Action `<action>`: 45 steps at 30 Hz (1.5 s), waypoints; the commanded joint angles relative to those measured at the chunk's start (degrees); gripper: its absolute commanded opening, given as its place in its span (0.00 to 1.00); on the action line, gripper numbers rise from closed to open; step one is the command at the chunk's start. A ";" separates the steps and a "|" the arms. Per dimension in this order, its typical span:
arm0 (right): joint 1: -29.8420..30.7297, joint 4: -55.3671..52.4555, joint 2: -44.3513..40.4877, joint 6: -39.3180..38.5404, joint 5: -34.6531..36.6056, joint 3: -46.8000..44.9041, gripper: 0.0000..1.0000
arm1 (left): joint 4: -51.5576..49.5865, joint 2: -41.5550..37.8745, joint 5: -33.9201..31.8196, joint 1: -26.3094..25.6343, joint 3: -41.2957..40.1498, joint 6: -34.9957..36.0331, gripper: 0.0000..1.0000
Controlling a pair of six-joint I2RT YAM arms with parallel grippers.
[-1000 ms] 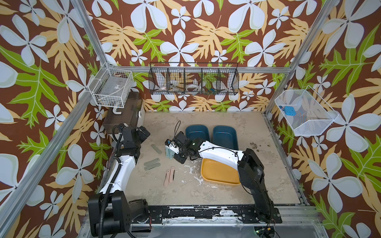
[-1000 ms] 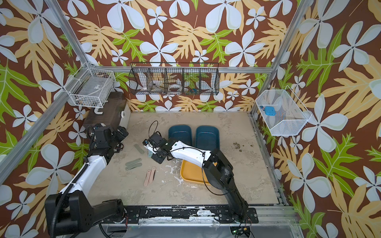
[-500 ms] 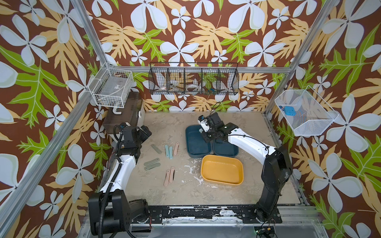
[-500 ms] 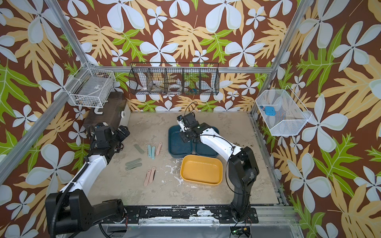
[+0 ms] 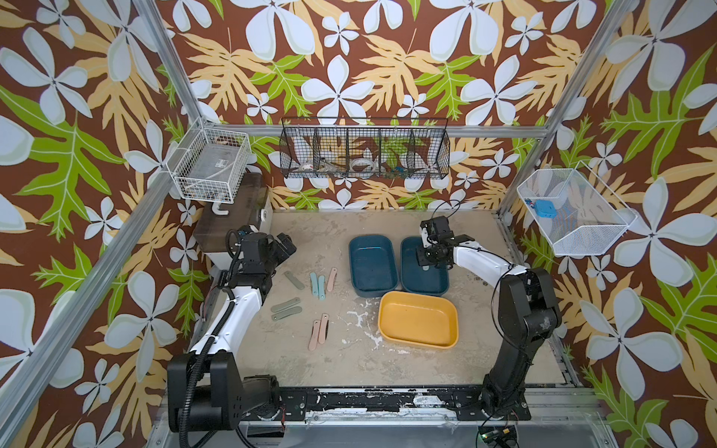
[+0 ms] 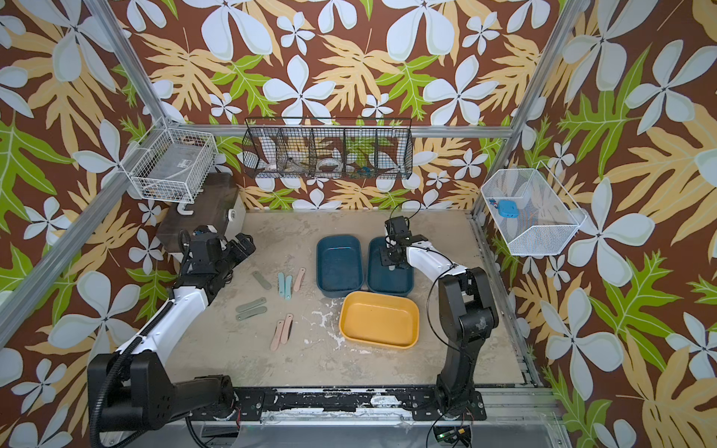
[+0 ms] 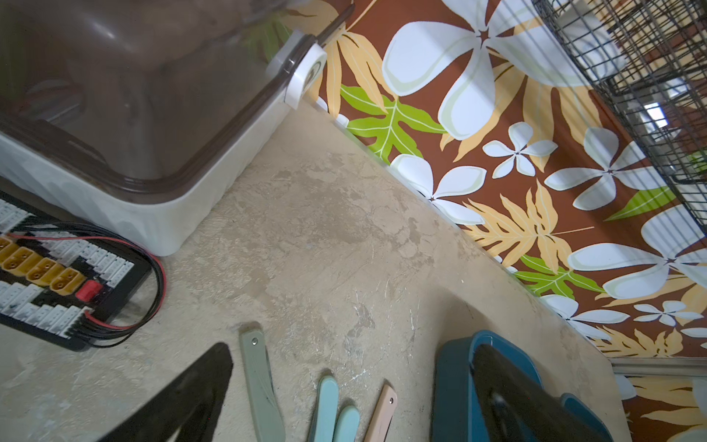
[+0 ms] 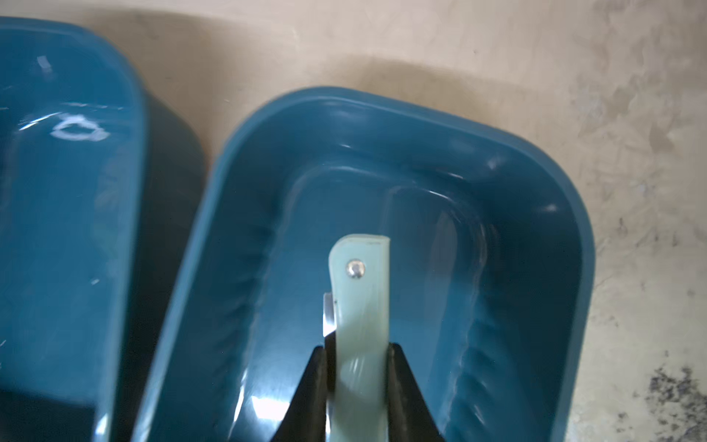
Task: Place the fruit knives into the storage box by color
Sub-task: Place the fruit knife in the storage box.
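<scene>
Right gripper: it was seen closed on a pale blue folding fruit knife, which was pinched across its width.
Held knife's place: it was held within the outline of the right teal box, above its floor. Whether the floor was touched could not be told.
Long axis: the knife pointed straight out ahead of the jaws, rivet end foremost, roughly along the box's length (a sliver of steel blade showed at one edge of the handle).
Coming move: a release was judged to be next. The box lay directly under the knife, so little more than an opening of the jaws seemed called for.
Left gripper: its jaws were spread wide with nothing between them, over the table near a single grey-green knife.
Loose knives: eight were counted on the table, namely two light blue knives, a pink knife just beside them, a single grey-green knife, a grey-green pair and a pink pair.
Nearer arm: the left arm was much nearer the loose knives, and the right arm was well apart from them.
Other boxes: the left teal box and the yellow box were seen empty.
View differences: in both top views the held knife was mostly hidden under the gripper, and only the right wrist view showed it clearly. A connector board was shown by the left wrist view alone.
</scene>
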 commanded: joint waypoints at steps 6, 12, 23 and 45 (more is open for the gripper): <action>-0.21 1.85 4.67 3.56 4.28 0.84 0.22 | -0.82 -0.17 -0.08 -0.15 1.13 0.81 1.00; -0.30 1.49 7.28 4.57 5.73 0.85 0.23 | -1.31 -0.40 0.10 -0.33 0.87 1.13 1.00; -0.29 2.19 8.28 4.80 5.00 0.48 0.37 | -2.00 -1.76 3.42 -1.87 0.08 1.20 1.00; 20.60 -2.64 -9.45 6.01 1.00 4.58 0.51 | -7.16 -14.93 10.16 -4.22 -8.28 -4.34 1.00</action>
